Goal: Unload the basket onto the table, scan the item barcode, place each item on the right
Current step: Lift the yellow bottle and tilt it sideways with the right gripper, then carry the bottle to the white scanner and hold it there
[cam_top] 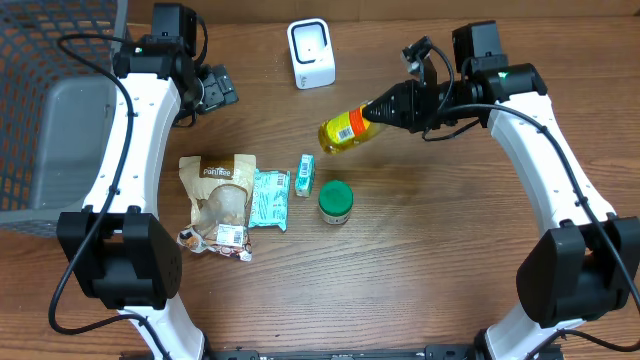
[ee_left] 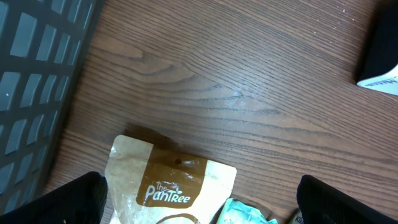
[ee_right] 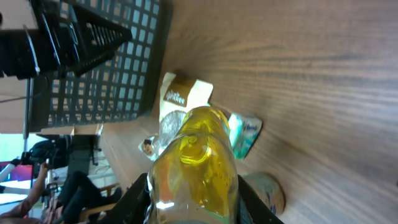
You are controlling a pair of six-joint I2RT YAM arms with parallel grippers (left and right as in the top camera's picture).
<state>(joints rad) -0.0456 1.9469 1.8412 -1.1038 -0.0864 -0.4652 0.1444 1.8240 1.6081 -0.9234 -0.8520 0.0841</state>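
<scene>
Wooden table below — right gripper clamps a yellow bottle aloft near the white scanner; left gripper gapes wide.

We hold our left gripper wide open and empty to the left of the white scanner, and our right gripper, to the right of the scanner and pointing left past it, is squeezed on the top end of the yellow bottle.

Glossy clr plastic bottle, matt wood-grain table, plastic mesh basket & paper-look pouch.
</scene>
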